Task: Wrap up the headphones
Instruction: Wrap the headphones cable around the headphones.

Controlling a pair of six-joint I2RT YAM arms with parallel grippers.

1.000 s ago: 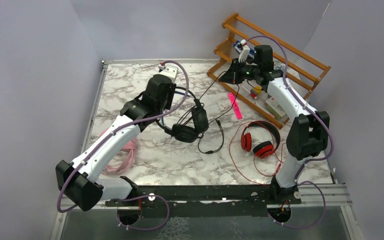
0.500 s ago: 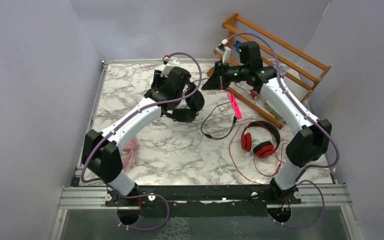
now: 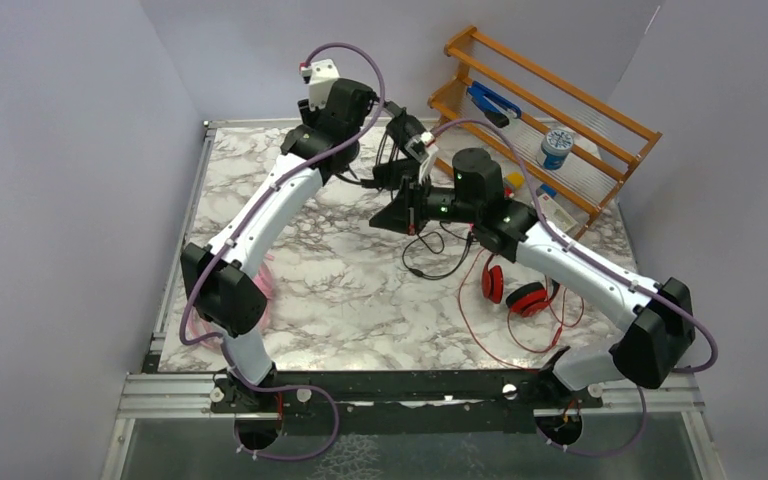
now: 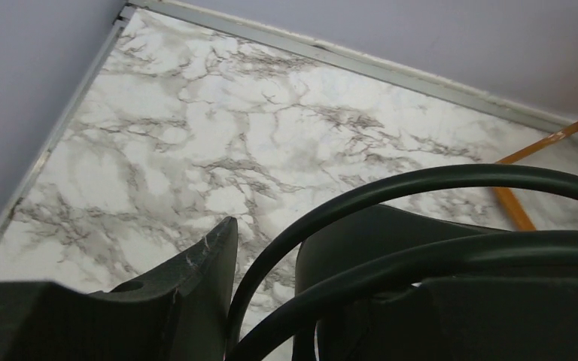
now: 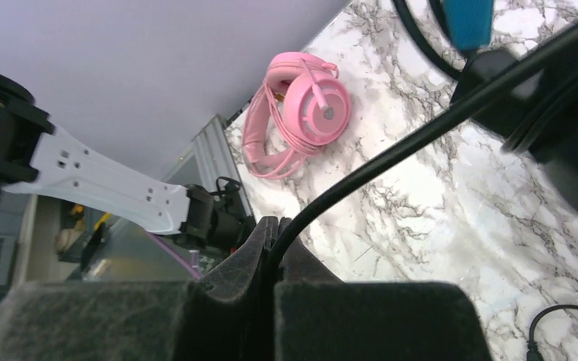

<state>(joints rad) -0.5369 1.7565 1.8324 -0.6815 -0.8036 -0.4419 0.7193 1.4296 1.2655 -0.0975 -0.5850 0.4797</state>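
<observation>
Lifting black headphones [image 3: 400, 130] higher, cable [image 5: 391, 150] pinched.

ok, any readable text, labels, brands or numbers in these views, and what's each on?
No text is legible in any view.
Blue-labelled jar on the wooden rack: label too small to read.
White box on the rack: print too small to read.
Pink headset: small mark on the ear cup, too blurred to read.

Marble table [image 3: 340, 310] bears red headphones [image 3: 528, 298] at right, pink headphones [image 5: 308, 109] at left, seemingly cable-wrapped; black cable [image 3: 415, 271] mid-table.
</observation>
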